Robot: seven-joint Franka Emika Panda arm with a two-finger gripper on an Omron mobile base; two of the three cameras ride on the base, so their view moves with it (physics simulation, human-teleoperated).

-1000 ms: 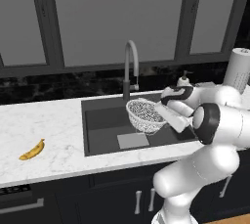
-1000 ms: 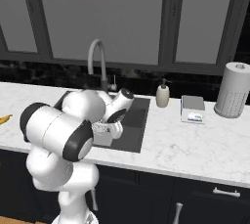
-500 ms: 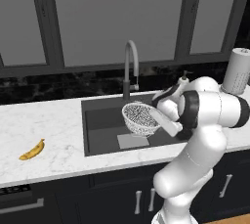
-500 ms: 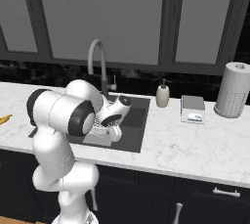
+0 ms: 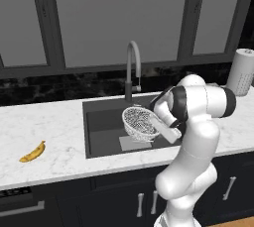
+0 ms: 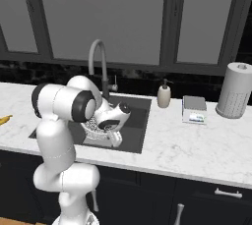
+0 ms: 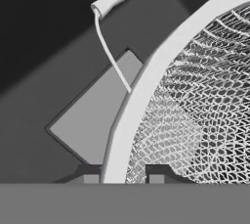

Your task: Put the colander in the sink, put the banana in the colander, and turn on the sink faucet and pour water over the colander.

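Lower now, the colander [image 5: 141, 122] hangs over the sink [image 5: 101, 124], its rim pinched between the fingers [image 7: 125, 174].

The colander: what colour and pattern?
White fine mesh with a solid white rim; the colander shows best in the hand view.

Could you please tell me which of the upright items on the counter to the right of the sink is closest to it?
The small beige soap dispenser, right beside the sink; the paper towel roll stands far right.
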